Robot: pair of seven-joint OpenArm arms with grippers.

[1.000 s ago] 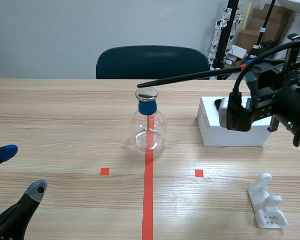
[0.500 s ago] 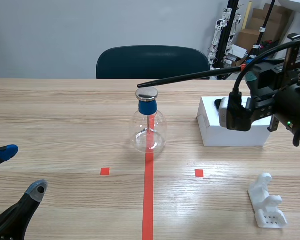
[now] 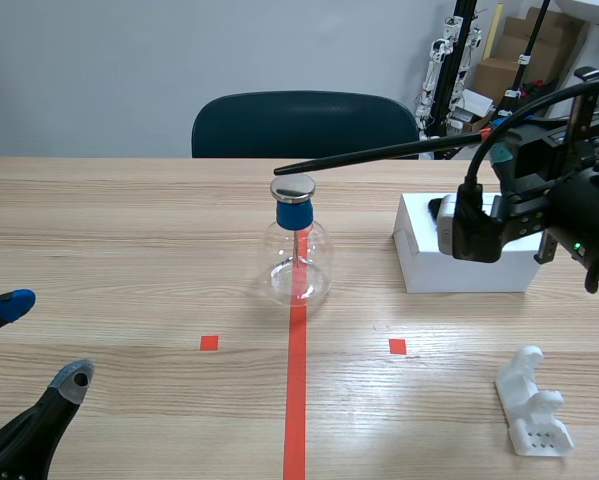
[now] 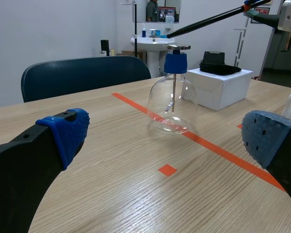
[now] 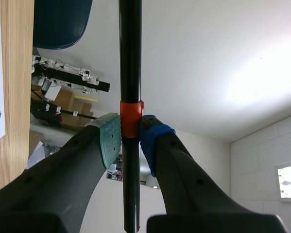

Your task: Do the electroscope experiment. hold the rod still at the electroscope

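The electroscope is a clear glass flask with a blue stopper and a flat metal disc on top, standing on the red tape line at mid-table; it also shows ahead of my left gripper as the electroscope. A long black rod with an orange band reaches from the right, its tip just above the disc. My right gripper is shut on the rod at the orange band. My left gripper is open low at the near left, holding nothing.
A white box with a black cloth on it sits right of the flask. A white plastic stand lies at the near right. A dark chair stands behind the table.
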